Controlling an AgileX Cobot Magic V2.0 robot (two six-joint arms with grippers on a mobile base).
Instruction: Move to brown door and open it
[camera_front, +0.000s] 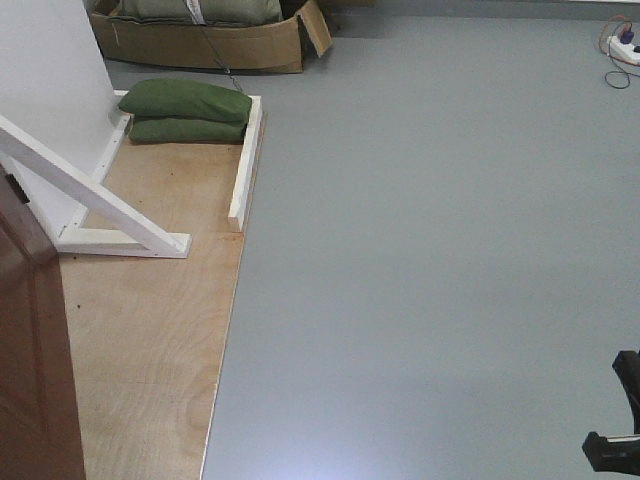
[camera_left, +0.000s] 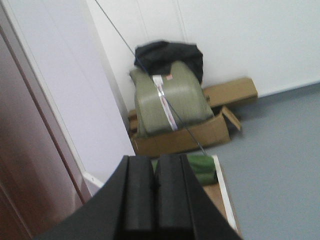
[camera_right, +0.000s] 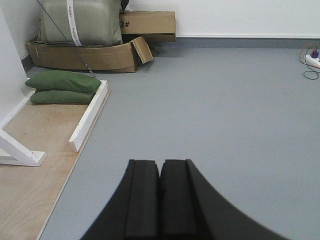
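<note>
Your left gripper rises from the bottom edge of its wrist view. Its two black pads are pressed flat against each other, with only a thin seam between them. Your right gripper is in the same pose, its pads meeting face to face and pointing straight ahead. In the front view, a black arm part pokes in at the lower right corner. Too little of it shows to tell its pose.
</note>
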